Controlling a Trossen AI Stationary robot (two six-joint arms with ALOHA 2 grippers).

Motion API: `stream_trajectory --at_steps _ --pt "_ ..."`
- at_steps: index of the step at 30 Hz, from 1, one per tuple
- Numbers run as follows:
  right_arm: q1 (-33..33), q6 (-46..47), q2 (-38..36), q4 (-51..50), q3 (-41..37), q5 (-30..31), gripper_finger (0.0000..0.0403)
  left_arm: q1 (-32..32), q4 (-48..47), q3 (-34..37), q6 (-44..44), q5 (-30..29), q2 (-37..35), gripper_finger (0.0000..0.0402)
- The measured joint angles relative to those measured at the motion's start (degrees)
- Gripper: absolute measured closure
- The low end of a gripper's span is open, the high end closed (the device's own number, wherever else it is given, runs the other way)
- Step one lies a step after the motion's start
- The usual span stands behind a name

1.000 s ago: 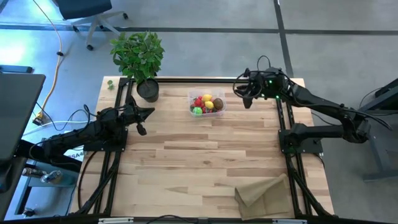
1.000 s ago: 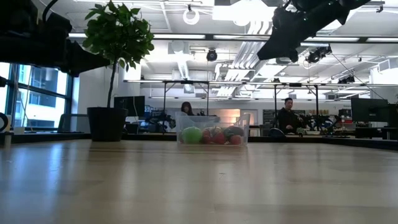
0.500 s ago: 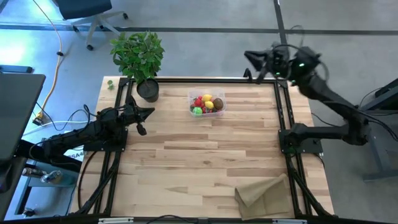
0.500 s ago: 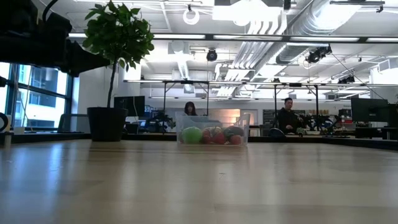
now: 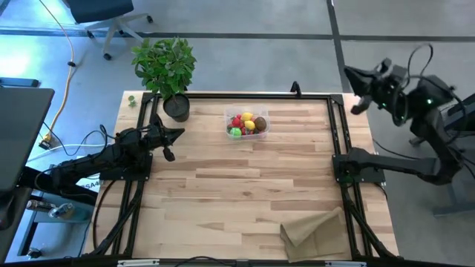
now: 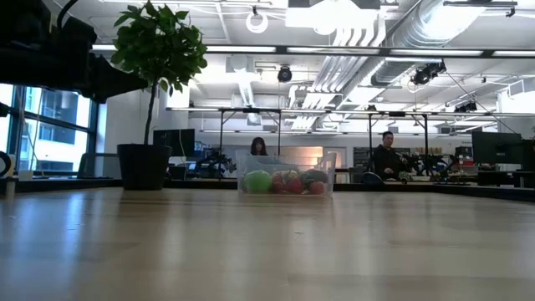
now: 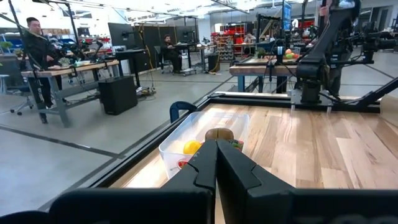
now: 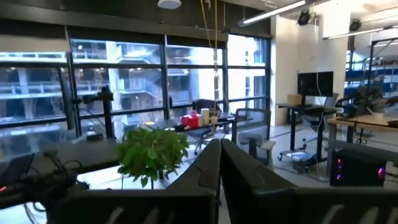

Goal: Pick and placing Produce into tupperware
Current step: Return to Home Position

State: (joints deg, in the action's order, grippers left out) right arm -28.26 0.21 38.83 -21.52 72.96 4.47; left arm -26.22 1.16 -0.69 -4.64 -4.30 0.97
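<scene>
The clear tupperware (image 5: 247, 124) stands on its base at the far middle of the table. In it lies the produce: a yellow lemon (image 5: 247, 117), red berries (image 5: 237, 121), a green lime (image 5: 235, 133) and a brown kiwi (image 7: 219, 134). The low view shows the tupperware (image 6: 286, 180) with the fruit inside. My left gripper (image 5: 177, 134) is shut and waits level at the table's left side, pointing toward the tupperware (image 7: 186, 138). My right gripper (image 5: 350, 74) is shut and raised high past the table's far right corner, holding nothing.
A potted plant (image 5: 165, 67) stands at the far left corner. A brown paper bag (image 5: 312, 226) lies near the front right. Dark frame rails (image 5: 338, 141) run along both sides. People sit at desks in the room beyond (image 6: 386, 157).
My right gripper has risen from beside the tupperware and drawn back past the table's right edge, tipping up from a downward slant to about level. It has left the low view at the top. The tupperware and produce have stayed put.
</scene>
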Motion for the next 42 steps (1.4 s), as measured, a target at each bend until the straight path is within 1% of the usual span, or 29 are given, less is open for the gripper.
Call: stream_trajectory --at_steps 6,13,17,23,26,31,36,42 --pt "1.5 2.2 -9.6 1.2 -10.2 4.7 0.0402 0.0 0.0 0.0 0.0 0.0 0.0 0.0401" --pt "1.4 6.0 -19.6 8.1 -23.4 5.0 0.0403 0.0 0.0 0.0 0.0 0.0 0.0 0.0401" --pt "1.4 7.2 -24.3 10.1 -29.2 6.2 0.0403 0.0 0.0 0.0 0.0 0.0 0.0 0.0401" --pt "1.4 9.4 -30.8 10.6 -34.5 6.4 0.0403 0.0 0.0 0.0 0.0 0.0 0.0 0.0401" --pt "1.4 10.3 -33.2 10.7 -36.0 6.4 0.0403 0.0 0.0 0.0 0.0 0.0 0.0 0.0401" --pt "1.4 10.7 -35.6 9.7 -37.6 5.9 0.0403 0.0 0.0 0.0 0.0 0.0 0.0 0.0401" --pt "1.4 12.8 -38.6 9.9 -41.6 5.6 0.0403 0.0 0.0 0.0 0.0 0.0 0.0 0.0401" --pt "1.4 12.9 -38.1 13.0 -44.3 6.0 0.0403 0.0 0.0 0.0 0.0 0.0 0.0 0.0401"
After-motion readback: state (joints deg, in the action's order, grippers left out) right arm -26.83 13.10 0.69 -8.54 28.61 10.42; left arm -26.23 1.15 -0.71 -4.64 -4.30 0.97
